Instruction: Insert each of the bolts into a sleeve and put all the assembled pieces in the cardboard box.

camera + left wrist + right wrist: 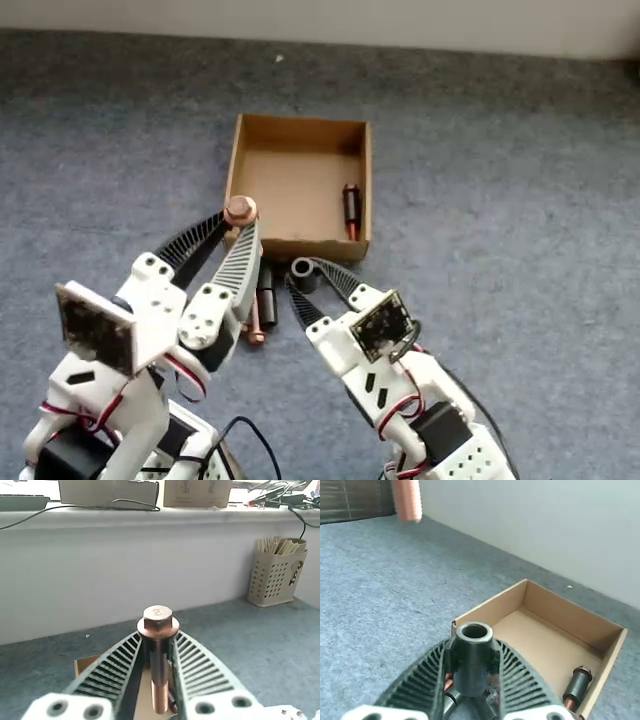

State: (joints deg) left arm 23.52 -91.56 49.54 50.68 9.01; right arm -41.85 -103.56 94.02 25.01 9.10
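From the high view, the box sits open on the grey counter, just beyond both arms. An assembled piece lies inside it along one side wall. The left fingers are clamped on a bolt, held head up above the box's near corner. The right fingers are clamped on a sleeve, just outside the box's near wall. Between the two arms a loose sleeve and a loose bolt lie on the counter, side by side.

In the left wrist view, the left fingers grip the bolt just under its flanged head, its shank hanging straight down between them. A basket of sticks stands by the wall behind.

In the right wrist view, the right fingers pinch the sleeve upright, its bore open upward. The box lies just past it, with the assembled piece against its side wall. The bolt's threaded end hangs high in the air, well apart from the sleeve.
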